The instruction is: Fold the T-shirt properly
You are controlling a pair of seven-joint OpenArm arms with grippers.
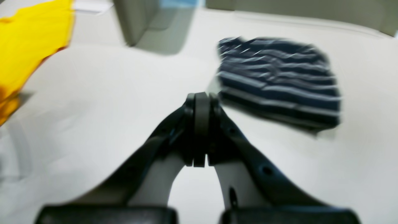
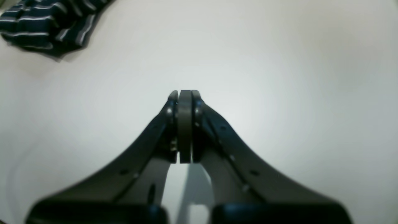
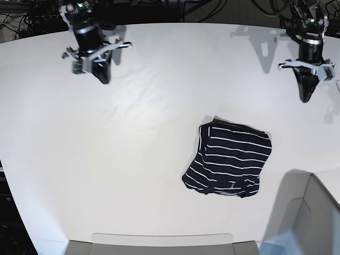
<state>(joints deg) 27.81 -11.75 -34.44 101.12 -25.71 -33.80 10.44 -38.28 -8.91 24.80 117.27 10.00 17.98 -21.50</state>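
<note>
At the far left of the base view, the black right gripper (image 3: 103, 78) hangs with jaws pressed together, empty, above the white bench (image 3: 133, 138). The dark navy white-striped soft T-shirt (image 3: 228, 158) lies folded right of centre; the black left gripper (image 3: 306, 96) hangs likewise closed, empty.

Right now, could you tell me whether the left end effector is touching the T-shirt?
Apart. In the base view the left end effector hangs near the table's far edge, with bare tabletop between it and the folded T-shirt.
</note>
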